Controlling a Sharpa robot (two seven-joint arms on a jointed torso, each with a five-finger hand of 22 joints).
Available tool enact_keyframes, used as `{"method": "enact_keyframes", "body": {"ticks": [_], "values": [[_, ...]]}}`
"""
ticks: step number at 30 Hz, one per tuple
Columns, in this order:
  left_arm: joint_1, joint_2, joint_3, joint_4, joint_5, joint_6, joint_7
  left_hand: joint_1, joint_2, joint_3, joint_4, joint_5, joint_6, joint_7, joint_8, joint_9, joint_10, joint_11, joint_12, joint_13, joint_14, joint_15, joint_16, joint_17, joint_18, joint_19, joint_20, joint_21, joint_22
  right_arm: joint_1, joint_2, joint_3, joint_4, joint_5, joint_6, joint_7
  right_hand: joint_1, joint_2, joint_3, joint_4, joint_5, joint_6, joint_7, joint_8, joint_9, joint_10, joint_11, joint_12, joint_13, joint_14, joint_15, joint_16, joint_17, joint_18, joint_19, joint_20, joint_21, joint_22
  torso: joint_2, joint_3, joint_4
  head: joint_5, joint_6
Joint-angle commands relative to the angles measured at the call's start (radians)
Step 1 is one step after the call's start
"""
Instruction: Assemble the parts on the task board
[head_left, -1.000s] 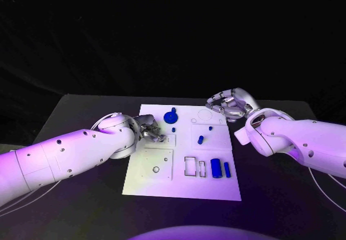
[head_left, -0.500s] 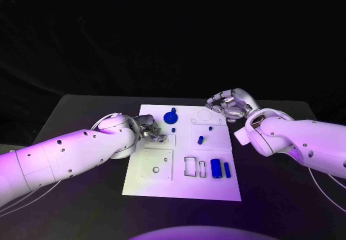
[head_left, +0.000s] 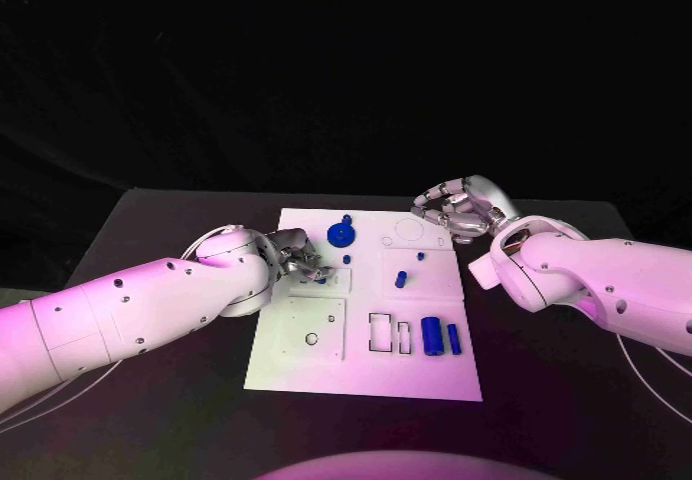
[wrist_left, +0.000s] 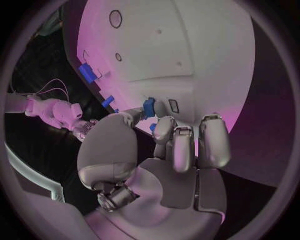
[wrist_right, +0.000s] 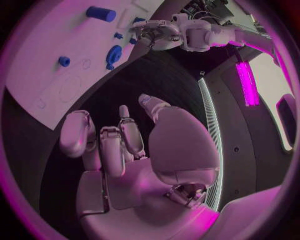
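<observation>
1. While curled over the task board's (head_left: 361, 340) left edge, left hand (head_left: 296, 258) pinching a small blue part (wrist_left: 149, 106) at the fingertips (wrist_left: 164, 125).
2. Right hand (head_left: 459, 210) hovering just off the board's far right corner, fingers loosely curled, holding nothing.
3. Blue gear (head_left: 340, 236) near the far edge; blue cylinder (head_left: 431, 334) toward the near right.
4. Left hand's grip visible beyond the forearm in the head view.

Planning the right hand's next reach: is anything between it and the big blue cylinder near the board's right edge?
Nothing visible. The right hand hovers off the task board's far right corner, holding nothing. The blue cylinder lies nearer the robot, with only a small blue peg off to the side.
</observation>
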Motion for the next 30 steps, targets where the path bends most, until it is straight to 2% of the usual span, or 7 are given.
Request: {"method": "enact_keyframes", "body": {"ticks": [1, 12, 30], "values": [[-0.009, 0.003, -0.007, 0.000, 0.021, 0.040, -0.011, -0.008, 0.002, -0.006, -0.002, 0.003, 0.003, 0.002, -0.004, -0.001, 0.007, -0.001, 0.005, 0.001, 0.105, -0.007, 0.007, 0.259, -0.016, 0.003, -0.005, 0.005, 0.001, -0.001, 0.000, 0.000, 0.000, -0.004, 0.008, 0.010, -0.012, -0.001, 0.001, 0.006, 0.005, -0.001, -0.003, 0.003, 0.001, -0.008, 0.001, -0.006, -0.001, 0.055, -0.002, -0.007, 0.049, 0.017, -0.009, 0.000, -0.004, -0.001, 0.000, -0.0005, 0.0000, 0.000, 0.000], [-0.010, 0.002, -0.007, -0.003, 0.028, 0.038, -0.011, -0.021, 0.004, -0.024, -0.002, 0.003, 0.003, 0.002, -0.005, -0.001, 0.007, -0.001, 0.004, 0.001, 0.104, -0.007, 0.006, 0.258, -0.016, 0.003, -0.005, 0.005, 0.001, -0.001, -0.001, 0.000, 0.000, -0.004, 0.008, 0.010, -0.012, -0.001, 0.001, 0.006, 0.005, -0.001, -0.003, 0.003, 0.001, -0.008, 0.001, -0.006, -0.001, 0.055, -0.002, -0.007, 0.049, 0.017, -0.009, 0.000, -0.004, -0.001, 0.000, -0.0006, 0.0004, -0.002, 0.000], [-0.010, 0.006, -0.004, 0.001, 0.034, 0.030, -0.014, -0.060, 0.027, -0.049, -0.001, 0.003, 0.005, 0.001, -0.005, 0.000, 0.007, -0.002, 0.004, 0.002, 0.104, -0.008, 0.006, 0.258, -0.015, 0.003, -0.006, 0.004, 0.001, -0.001, 0.000, 0.000, -0.001, -0.004, 0.009, 0.010, -0.014, 0.000, -0.001, 0.009, 0.005, -0.002, -0.003, 0.004, 0.002, -0.009, 0.001, -0.006, -0.002, 0.055, -0.002, -0.007, 0.049, 0.017, -0.010, 0.000, -0.006, -0.002, 0.001, -0.0003, -0.0011, -0.005, 0.000]]}}
